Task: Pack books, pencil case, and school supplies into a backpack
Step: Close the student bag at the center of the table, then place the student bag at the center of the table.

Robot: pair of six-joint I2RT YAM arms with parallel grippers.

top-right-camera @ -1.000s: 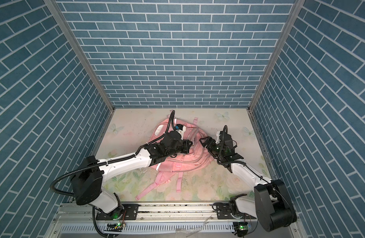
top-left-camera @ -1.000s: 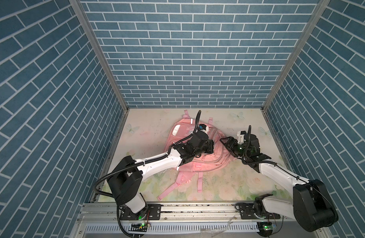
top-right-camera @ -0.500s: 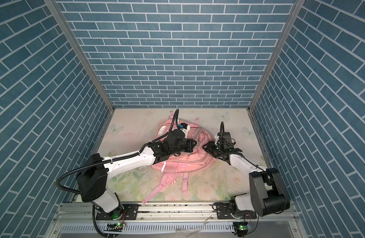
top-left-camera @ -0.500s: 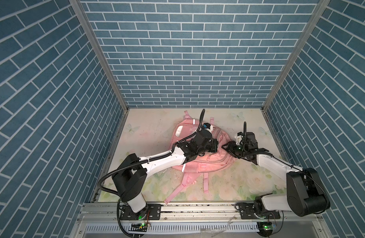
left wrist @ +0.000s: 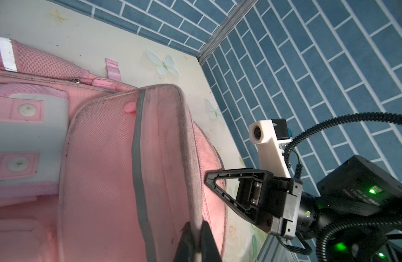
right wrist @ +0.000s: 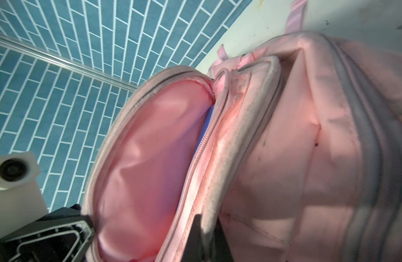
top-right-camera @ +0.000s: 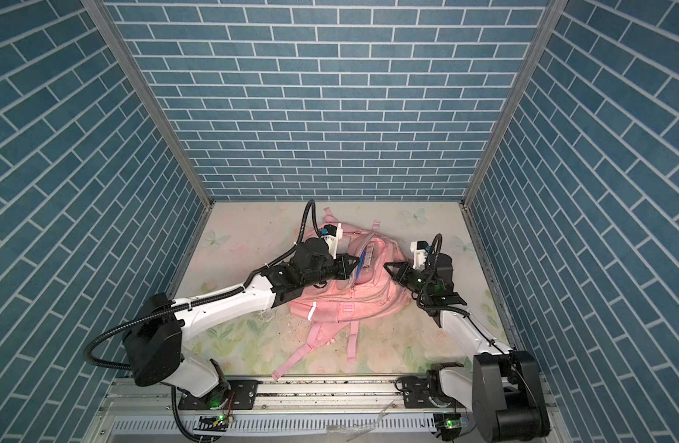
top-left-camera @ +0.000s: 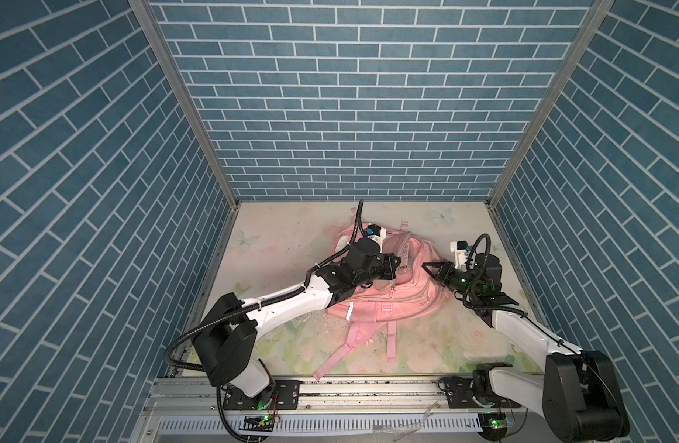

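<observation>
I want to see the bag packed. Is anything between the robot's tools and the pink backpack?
Nothing visible does. The left tool and the right tool each pinch an edge of the backpack opening.

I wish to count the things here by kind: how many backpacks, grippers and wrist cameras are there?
backpack: 1
grippers: 2 (left gripper, right gripper, both shut on the backpack)
wrist cameras: 2 (left wrist camera, right wrist camera)
Total: 5

The pale pink backpack (top-left-camera: 407,303) lies flat on the floral tabletop (top-left-camera: 276,245), zip gaping open, straps trailing.
</observation>
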